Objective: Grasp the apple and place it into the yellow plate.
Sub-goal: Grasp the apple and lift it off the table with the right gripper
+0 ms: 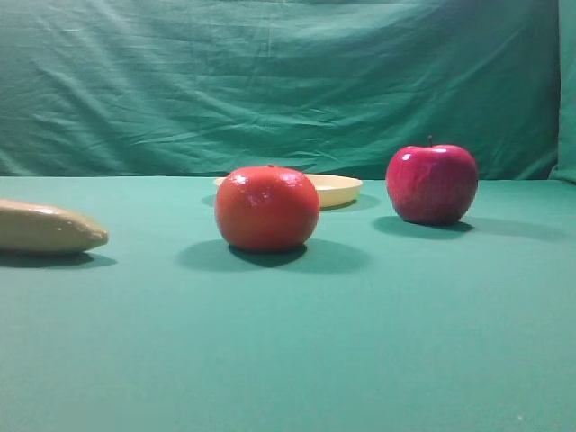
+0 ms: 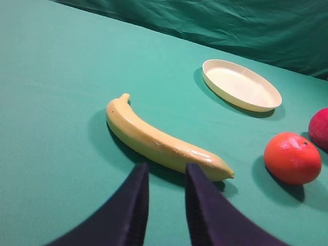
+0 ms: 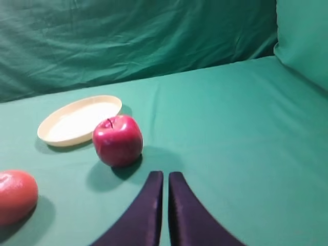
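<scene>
The crimson apple point(image 1: 432, 184) stands upright on the green table at the right. The pale yellow plate point(image 1: 340, 190) lies empty behind and to the left of it. In the right wrist view the apple point(image 3: 117, 140) sits just in front of the plate point(image 3: 79, 120), and my right gripper point(image 3: 165, 178) is shut and empty, a short way in front of and to the right of the apple. In the left wrist view my left gripper point(image 2: 166, 177) is slightly open and empty, just short of the banana. The plate point(image 2: 241, 84) is far ahead and the apple point(image 2: 320, 128) is at the right edge. Neither gripper shows in the exterior view.
An orange-red round fruit point(image 1: 267, 209) stands in front of the plate, also seen in the left wrist view point(image 2: 292, 158) and the right wrist view point(image 3: 15, 197). A yellow banana point(image 2: 159, 141) lies at the left point(image 1: 45, 228). A green cloth backdrop point(image 1: 288, 81) hangs behind.
</scene>
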{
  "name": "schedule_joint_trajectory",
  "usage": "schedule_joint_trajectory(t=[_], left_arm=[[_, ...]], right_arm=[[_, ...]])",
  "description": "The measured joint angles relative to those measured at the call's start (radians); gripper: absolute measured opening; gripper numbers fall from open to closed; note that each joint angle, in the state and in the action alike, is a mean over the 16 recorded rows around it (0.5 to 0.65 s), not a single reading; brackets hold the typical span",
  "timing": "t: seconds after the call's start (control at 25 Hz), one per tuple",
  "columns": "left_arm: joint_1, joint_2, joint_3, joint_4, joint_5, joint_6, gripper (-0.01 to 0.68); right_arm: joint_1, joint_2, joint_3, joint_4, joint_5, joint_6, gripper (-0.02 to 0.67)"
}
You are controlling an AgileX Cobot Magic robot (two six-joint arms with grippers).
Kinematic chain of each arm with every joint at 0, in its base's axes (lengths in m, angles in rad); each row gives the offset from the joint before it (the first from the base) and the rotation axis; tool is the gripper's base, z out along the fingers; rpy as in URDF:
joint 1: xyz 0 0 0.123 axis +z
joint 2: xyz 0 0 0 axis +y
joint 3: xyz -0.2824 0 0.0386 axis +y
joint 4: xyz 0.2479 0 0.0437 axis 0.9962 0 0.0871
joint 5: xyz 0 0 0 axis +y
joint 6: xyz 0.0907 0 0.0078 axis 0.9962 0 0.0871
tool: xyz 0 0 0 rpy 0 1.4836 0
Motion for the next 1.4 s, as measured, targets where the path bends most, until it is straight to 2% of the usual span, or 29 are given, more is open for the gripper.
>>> schedule_joint_trajectory(t=[0.24, 0.52, 0.84, 1.16, 1.28, 1.4], left_arm=[[0.000, 0.000, 0.000, 0.000, 0.000, 0.000, 0.157], [0.000, 0.000, 0.000, 0.000, 0.000, 0.000, 0.157], [0.000, 0.000, 0.000, 0.000, 0.000, 0.000, 0.157], [0.000, 0.000, 0.000, 0.000, 0.000, 0.000, 0.157], [0.000, 0.000, 0.000, 0.000, 0.000, 0.000, 0.157], [0.000, 0.000, 0.000, 0.000, 0.000, 0.000, 0.157]], right_arm=[[0.000, 0.180, -0.138, 0.021, 0.067, -0.152, 0.000], [0.000, 0.521, -0.332, 0.032, 0.142, -0.316, 0.000], [0.005, 0.864, -0.468, 0.140, 0.164, -0.472, 0.000], [0.075, 1.096, -0.598, 0.251, 0.204, -0.660, 0.000], [0.109, 1.180, -0.668, 0.248, 0.230, -0.704, 0.000], [0.142, 1.267, -0.753, 0.206, 0.266, -0.682, 0.000]])
